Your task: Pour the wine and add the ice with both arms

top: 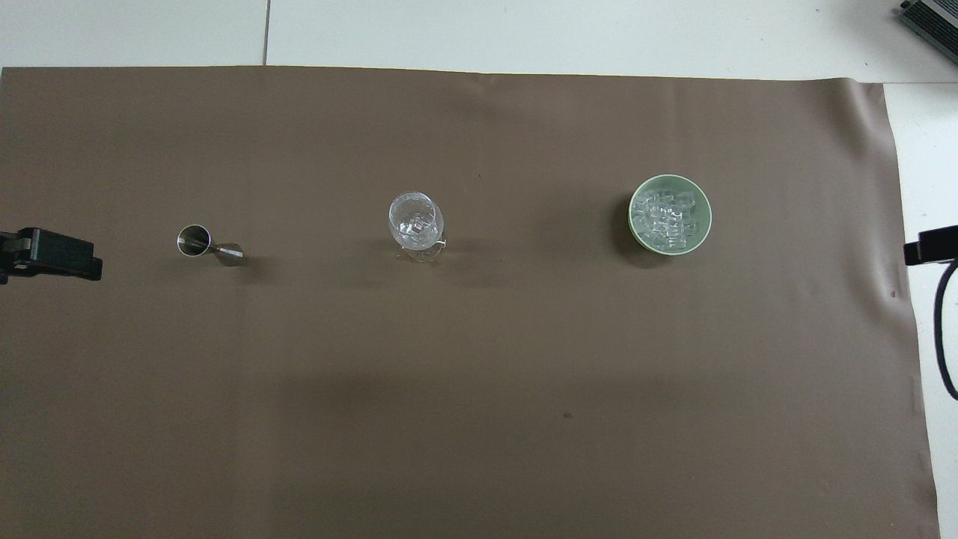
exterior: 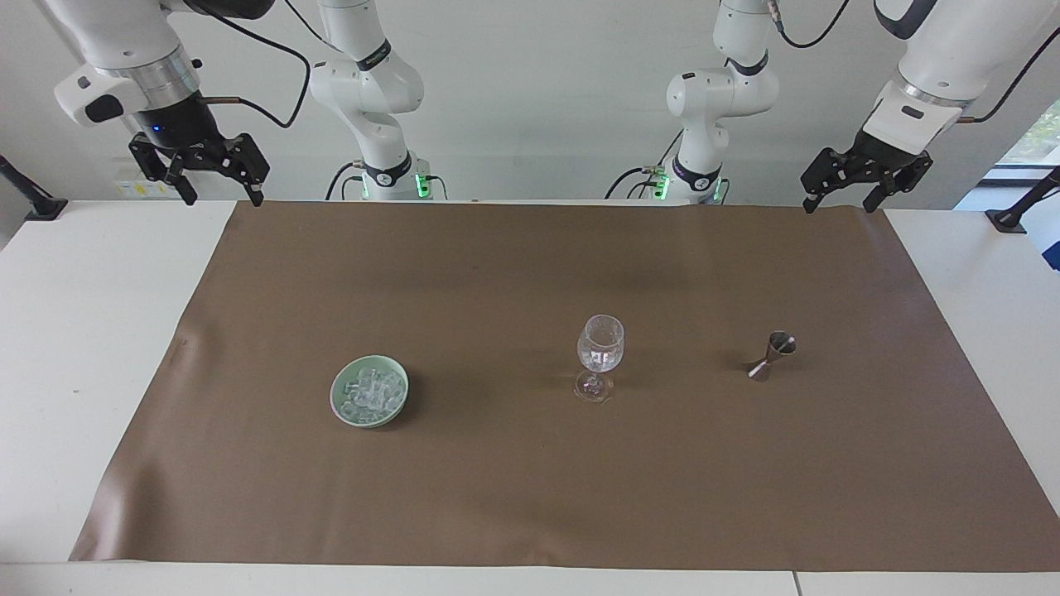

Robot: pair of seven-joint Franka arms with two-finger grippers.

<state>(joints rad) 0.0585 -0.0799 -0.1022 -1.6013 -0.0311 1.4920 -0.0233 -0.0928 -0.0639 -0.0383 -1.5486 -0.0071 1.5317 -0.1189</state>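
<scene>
A heap of clear ice (exterior: pixel 373 391) (top: pixel 668 218) fills a pale green bowl (exterior: pixel 334 396) (top: pixel 632 217) toward the right arm's end of the table. A clear stemmed glass (exterior: pixel 600 343) (top: pixel 415 221) stands upright mid-table with glassy chunks inside. A small metal jigger (exterior: pixel 774 356) (top: pixel 196 241) stands toward the left arm's end. Wine is out of view. My right gripper (exterior: pixel 224 199) (top: pixel 928 245) hangs open and empty, high over the corner of the mat at its own end. My left gripper (exterior: pixel 838 207) (top: pixel 52 254) waits open and empty over its corner.
A brown mat (exterior: pixel 497 273) covers most of the white table (exterior: pixel 83 331). Bowl, glass and jigger stand in one row with wide gaps between them. The right arm's black cable (top: pixel 941 329) loops down at the mat's edge.
</scene>
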